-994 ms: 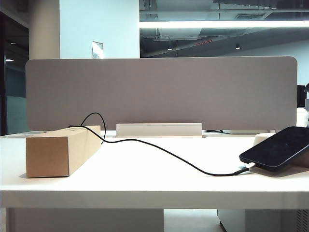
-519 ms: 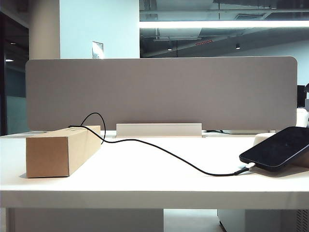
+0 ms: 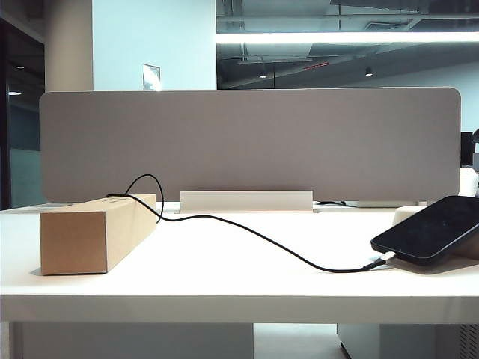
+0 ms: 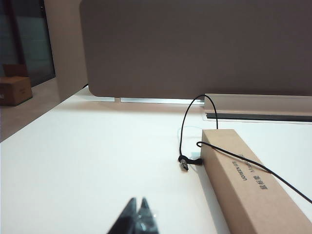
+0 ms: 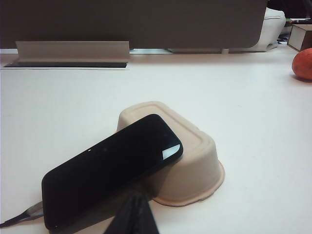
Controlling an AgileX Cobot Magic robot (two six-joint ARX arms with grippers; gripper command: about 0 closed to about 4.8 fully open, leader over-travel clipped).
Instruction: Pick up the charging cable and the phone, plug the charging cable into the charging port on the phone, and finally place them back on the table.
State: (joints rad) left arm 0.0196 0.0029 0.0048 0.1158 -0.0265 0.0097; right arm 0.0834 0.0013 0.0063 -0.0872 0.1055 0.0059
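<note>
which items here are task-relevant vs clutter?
Job:
- charging cable, draped over the box
- phone, propped on the tray
- table
- left gripper and right gripper, both shut

Lying about:
- cardboard box
- upturned beige tray
- orange object

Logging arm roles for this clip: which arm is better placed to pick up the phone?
Right. The shut right gripper sits just before the phone leaning on the upturned beige tray; the shut left gripper faces the cardboard box.

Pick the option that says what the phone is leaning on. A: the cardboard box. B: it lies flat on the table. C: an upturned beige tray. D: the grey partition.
C: the phone slopes up onto the upturned beige tray, lower end by the cable plug.
</note>
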